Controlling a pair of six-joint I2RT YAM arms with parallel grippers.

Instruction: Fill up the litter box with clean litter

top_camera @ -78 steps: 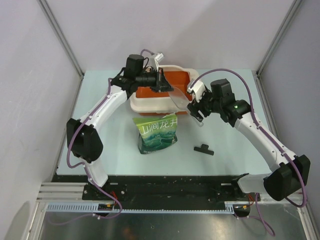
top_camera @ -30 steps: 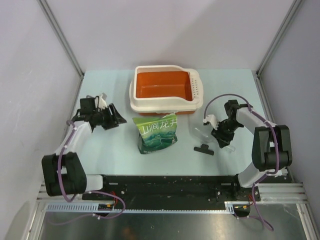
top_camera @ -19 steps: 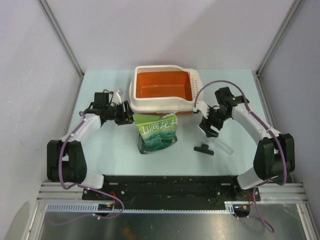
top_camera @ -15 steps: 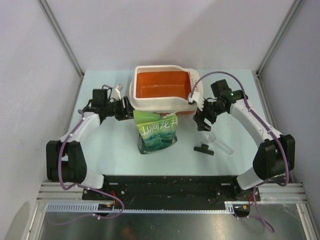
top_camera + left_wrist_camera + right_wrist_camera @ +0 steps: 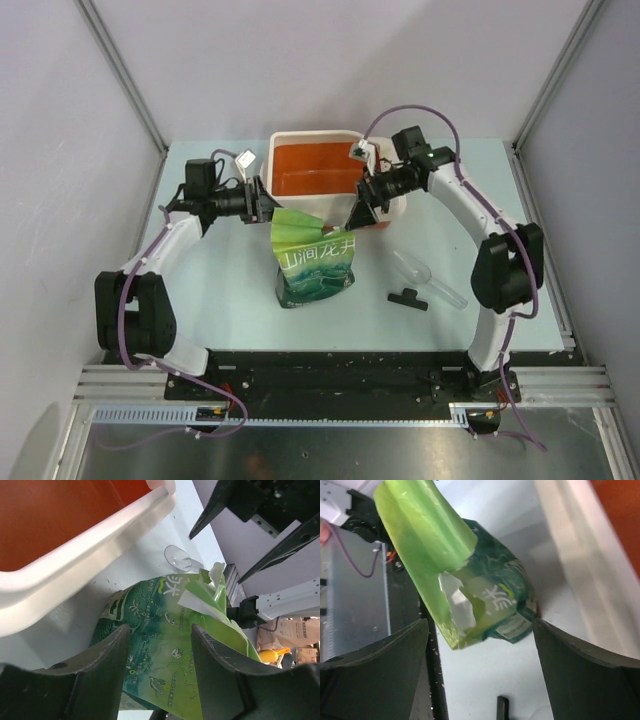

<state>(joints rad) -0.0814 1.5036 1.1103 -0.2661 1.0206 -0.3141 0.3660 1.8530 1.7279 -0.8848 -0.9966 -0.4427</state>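
The litter box [image 5: 300, 210] stands at the back middle, orange inside with a cream rim; its floor shows bare and no clean litter is in view. A green pouch [image 5: 316, 262] lies in front of it, its torn top raised. My left gripper [image 5: 262, 201] is open at the pouch's top left corner. In the left wrist view the pouch [image 5: 170, 630] fills the gap between the fingers of the left gripper [image 5: 160, 631]. My right gripper [image 5: 358, 212] is wide open at the top right corner. In the right wrist view the pouch [image 5: 487, 600] lies beyond the right gripper [image 5: 481, 625].
A clear plastic scoop [image 5: 424, 274] lies on the table right of the pouch, with a small black clip [image 5: 407, 298] just in front of it. The box's rim [image 5: 90, 545] runs close beside the left fingers. Grey walls enclose the table.
Both arms swung in from the table's sides to the pouch's top. The right gripper let go of the scoop, which now lies on the table, and opened wide.
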